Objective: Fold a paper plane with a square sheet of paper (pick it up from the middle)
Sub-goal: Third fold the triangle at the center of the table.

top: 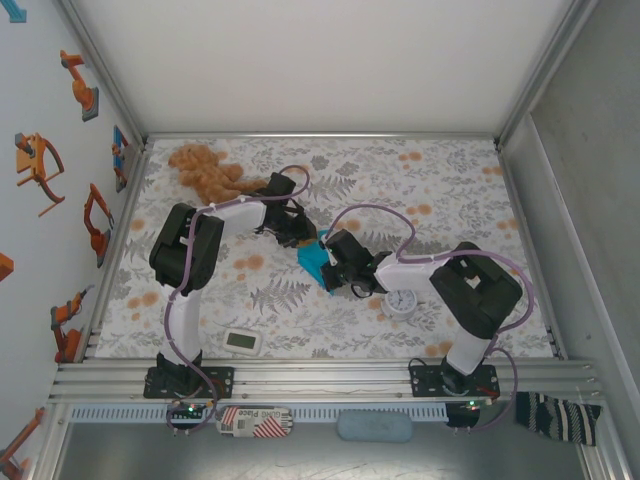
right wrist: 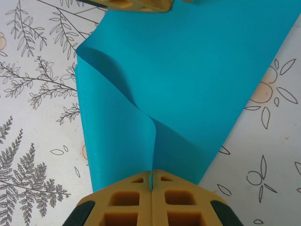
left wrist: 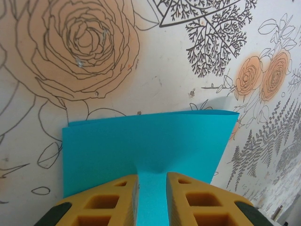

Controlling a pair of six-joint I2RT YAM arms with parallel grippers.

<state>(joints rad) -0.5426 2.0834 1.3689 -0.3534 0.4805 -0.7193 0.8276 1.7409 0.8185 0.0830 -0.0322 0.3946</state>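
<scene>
The square sheet of paper [top: 313,258] lies loosely doubled on the bench [top: 450,200]; nearly all the folding remains. The right end effector [right wrist: 151,181] is clamped on a pinched ridge of it, while the left end effector [left wrist: 152,182] straddles it, slightly parted.

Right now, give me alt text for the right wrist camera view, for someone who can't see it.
The right claw, pinched shut at bottom centre, grips the near edge of the square sheet of paper, which buckles into a raised curl on the left. The left claw's fingers sit at its far edge; a floral tablecloth lies beneath.
</scene>
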